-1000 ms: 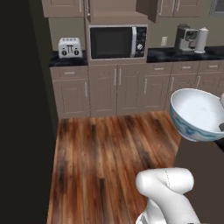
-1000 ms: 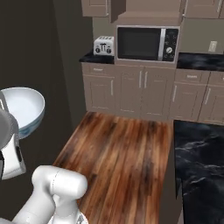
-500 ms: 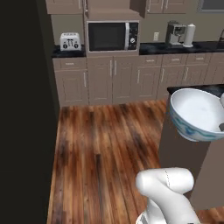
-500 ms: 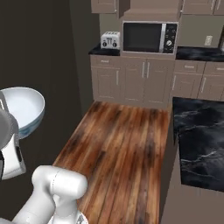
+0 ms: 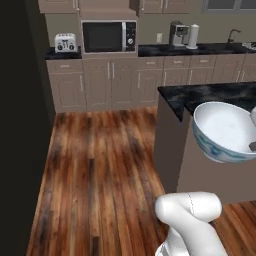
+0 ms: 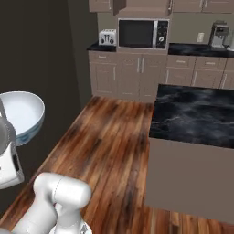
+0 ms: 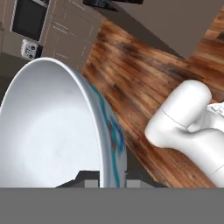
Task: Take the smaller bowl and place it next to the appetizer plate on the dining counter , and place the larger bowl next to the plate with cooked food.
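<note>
View swung right | dining counter [image 6: 192, 114] nearer | fingers [image 7: 92, 177] seemingly pinch smaller bowl [image 5: 222, 132]

A microwave [image 5: 108, 36] sits above the cabinets [image 5: 107, 82], with a toaster [image 5: 65, 42] beside it. A coffee maker [image 5: 178, 34] stands farther along above the wood floor [image 5: 100, 165].

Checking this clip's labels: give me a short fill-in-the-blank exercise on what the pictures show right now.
1. The tool is shut on the rim of the ____.
2. The bowl has a ____ pattern on its outside.
3. The toaster stands to the ____ of the microwave in both base views.
4. The floor is made of ____.

Missing words: bowl; blue; left; wood
</note>
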Robot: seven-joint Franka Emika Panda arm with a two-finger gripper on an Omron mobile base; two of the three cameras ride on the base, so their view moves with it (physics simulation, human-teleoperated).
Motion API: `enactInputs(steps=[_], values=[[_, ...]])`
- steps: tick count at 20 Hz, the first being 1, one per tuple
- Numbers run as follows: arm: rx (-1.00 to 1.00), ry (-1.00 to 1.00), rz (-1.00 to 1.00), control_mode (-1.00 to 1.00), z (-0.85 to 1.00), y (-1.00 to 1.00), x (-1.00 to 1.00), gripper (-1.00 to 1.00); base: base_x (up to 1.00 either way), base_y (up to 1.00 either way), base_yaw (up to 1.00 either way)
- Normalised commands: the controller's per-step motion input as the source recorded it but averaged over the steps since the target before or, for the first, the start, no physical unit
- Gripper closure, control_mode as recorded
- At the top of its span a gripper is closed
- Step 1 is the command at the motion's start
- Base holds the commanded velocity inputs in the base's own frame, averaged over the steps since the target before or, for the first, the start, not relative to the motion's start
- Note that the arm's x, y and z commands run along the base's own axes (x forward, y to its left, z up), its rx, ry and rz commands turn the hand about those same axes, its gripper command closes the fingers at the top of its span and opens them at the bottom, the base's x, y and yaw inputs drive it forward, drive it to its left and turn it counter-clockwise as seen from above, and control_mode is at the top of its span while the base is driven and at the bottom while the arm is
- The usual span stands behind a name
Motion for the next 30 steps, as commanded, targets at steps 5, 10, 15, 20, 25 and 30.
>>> enactInputs(steps=[5,10,15,20,25,30], values=[[0.0,0.0,0.0,1.0,0.0,0.0,0.0,1.0,-0.19,-1.0,-0.14],[0.0,0.0,0.0,1.0,0.0,0.0,0.0,1.0,0.02,-1.0,-0.06],[0.0,0.0,0.0,1.0,0.0,0.0,0.0,1.0,0.04,-1.0,-0.06],[0.0,0.0,0.0,1.0,0.0,0.0,0.0,1.0,0.05,-1.0,-0.05],[0.0,0.0,0.0,1.0,0.0,0.0,0.0,1.0,0.13,-1.0,-0.03],[0.0,0.0,0.0,1.0,0.0,0.0,0.0,1.0,0.82,-1.0,0.04]])
